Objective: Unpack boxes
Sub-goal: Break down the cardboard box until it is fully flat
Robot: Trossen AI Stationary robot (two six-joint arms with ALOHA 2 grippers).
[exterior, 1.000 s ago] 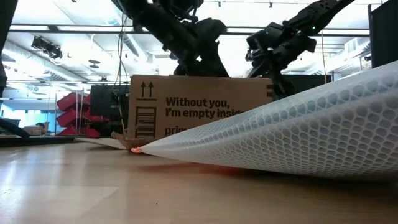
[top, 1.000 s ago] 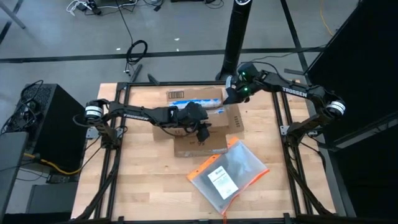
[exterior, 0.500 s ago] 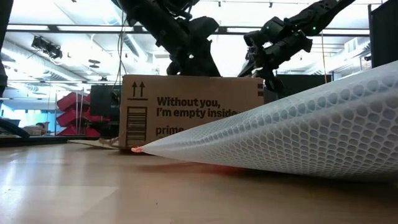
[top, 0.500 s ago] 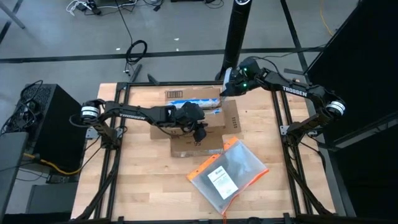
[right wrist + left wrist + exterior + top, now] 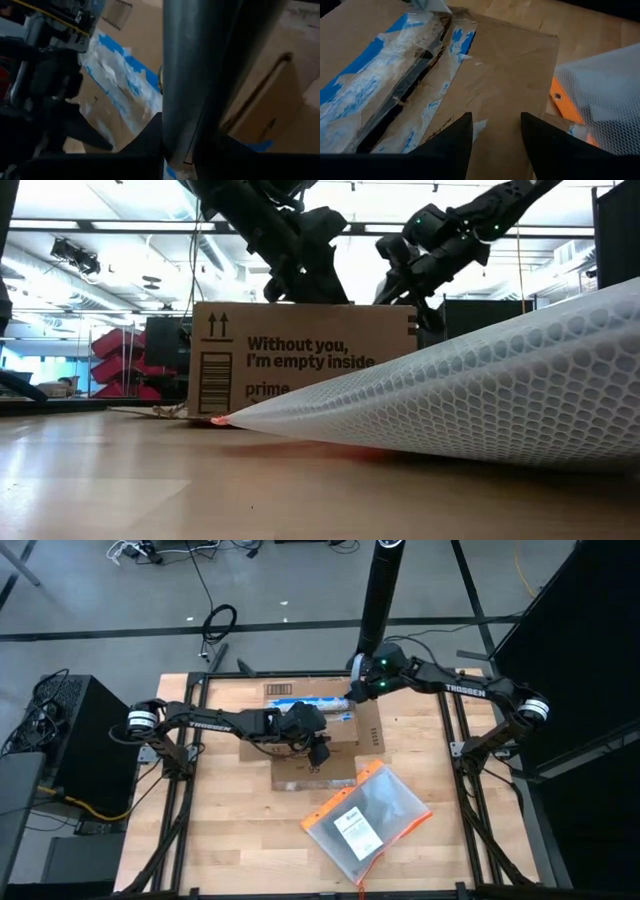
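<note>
The brown cardboard box (image 5: 315, 735) stands mid-table on its bottom, flaps spread, with torn blue-and-white tape (image 5: 395, 70) along its top seam. Its printed near wall (image 5: 300, 350) faces the low view. My left gripper (image 5: 318, 754) hovers open above the near flap (image 5: 505, 85), fingers (image 5: 455, 145) apart with only cardboard showing between them. My right gripper (image 5: 350, 700) is at the right end of the far flap, shut on a grey tool. A clear pouch with an orange edge (image 5: 365, 820) lies flat, near and to the right of the box. My left gripper: whether its fingertips touch the near flap cannot be told. My right gripper pinches a grey tool between its two fingers, at the right end of the box's far, taped flap. It comes in slanting down from the table's far right. The tool stands up past the fingers; the box stays on the table.
The pouch (image 5: 480, 380) fills the foreground of the low view and lies against the box's near right corner. A black post (image 5: 378, 600) stands just beyond the far edge. Bare wood (image 5: 230, 830) lies at the near left.
My right gripper has moved toward the table's left along the far flap and rolled a little. The box has slid a short way toward the left edge, staying upright on the table. My left gripper has stayed open above the near flap.
</note>
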